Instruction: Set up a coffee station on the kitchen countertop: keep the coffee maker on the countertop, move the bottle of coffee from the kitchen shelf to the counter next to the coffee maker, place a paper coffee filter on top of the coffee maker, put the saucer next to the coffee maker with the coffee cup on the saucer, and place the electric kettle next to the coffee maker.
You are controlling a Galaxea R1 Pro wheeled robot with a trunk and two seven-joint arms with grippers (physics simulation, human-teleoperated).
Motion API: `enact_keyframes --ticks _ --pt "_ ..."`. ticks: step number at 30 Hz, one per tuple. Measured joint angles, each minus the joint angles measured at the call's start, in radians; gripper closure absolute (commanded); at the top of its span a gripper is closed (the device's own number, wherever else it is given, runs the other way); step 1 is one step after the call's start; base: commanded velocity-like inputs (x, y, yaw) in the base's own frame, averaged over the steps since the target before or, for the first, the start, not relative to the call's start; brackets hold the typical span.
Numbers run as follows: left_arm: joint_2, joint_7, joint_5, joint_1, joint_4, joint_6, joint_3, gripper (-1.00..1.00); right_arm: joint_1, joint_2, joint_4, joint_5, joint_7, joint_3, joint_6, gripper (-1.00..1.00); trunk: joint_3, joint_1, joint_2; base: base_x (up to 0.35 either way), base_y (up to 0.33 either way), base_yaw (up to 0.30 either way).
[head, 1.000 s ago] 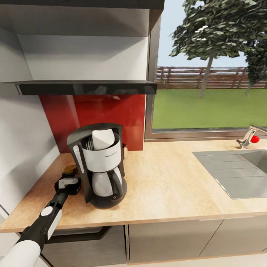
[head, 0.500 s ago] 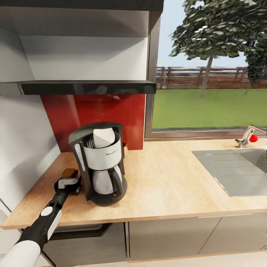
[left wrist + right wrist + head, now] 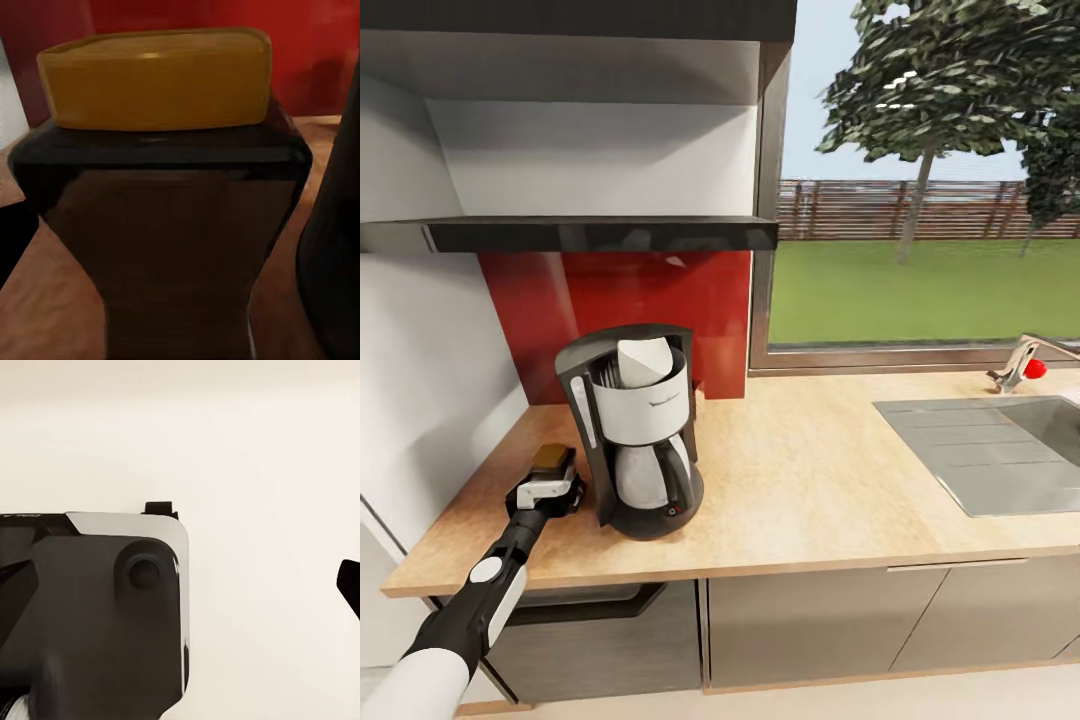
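On the countertop's left end: left gripper (image 3: 556, 478) is reaching at the bottle of coffee (image 3: 551, 462); I cannot tell whether its jaws are gripping it.
Bottle: standing just beside the coffee maker (image 3: 637, 430).
Handling: probably rigid, slippery glass; holding the narrow waist (image 3: 174, 315) seems best.
Filter: paper coffee filter (image 3: 644, 360) is sitting in the maker's top.

A black and white drip coffee maker (image 3: 635, 440) is sitting on a pale wood-grain countertop (image 3: 810, 480), with a white paper cone filter (image 3: 645, 362) showing in its top. A dark brown glass coffee bottle (image 3: 172, 247) is wearing a mustard-yellow lid (image 3: 154, 79). A glossy red backsplash panel (image 3: 620, 310) is glowing behind, and a grey steel sink (image 3: 990, 455) is lying alongside.
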Motion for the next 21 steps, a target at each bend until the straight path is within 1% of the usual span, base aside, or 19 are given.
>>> enact_keyframes --ticks 2,7,16,19,21 --pt "0.0 0.0 0.0 0.0 0.0 0.0 0.0 -1.0 0.0 0.0 0.0 0.0 0.0 0.0 0.0 -1.0 0.0 0.0 0.0 -0.183 0.0 0.0" --pt "0.0 0.0 -0.001 0.0 0.0 0.0 0.0 -1.0 0.0 0.0 0.0 0.0 0.0 0.0 0.0 -1.0 0.0 0.001 0.0 -0.307 -0.003 0.0" --pt "0.0 0.0 0.0 0.003 0.0 0.0 0.0 -1.0 0.0 0.0 0.0 0.0 0.0 0.0 0.0 -1.0 0.0 0.001 0.0 -0.315 -0.067 0.0" --pt "0.0 0.0 0.0 0.056 -0.022 -0.012 -0.001 -1.0 0.0 0.002 0.0 0.0 0.0 0.0 0.0 -1.0 0.0 0.0 0.0 -0.085 -0.015 0.0" --pt "-0.001 0.0 0.0 0.085 -0.049 -0.047 0.0 -1.0 0.0 0.003 -0.001 0.0 0.0 0.0 0.0 -1.0 0.0 0.0 0.0 -0.211 -0.004 0.0"
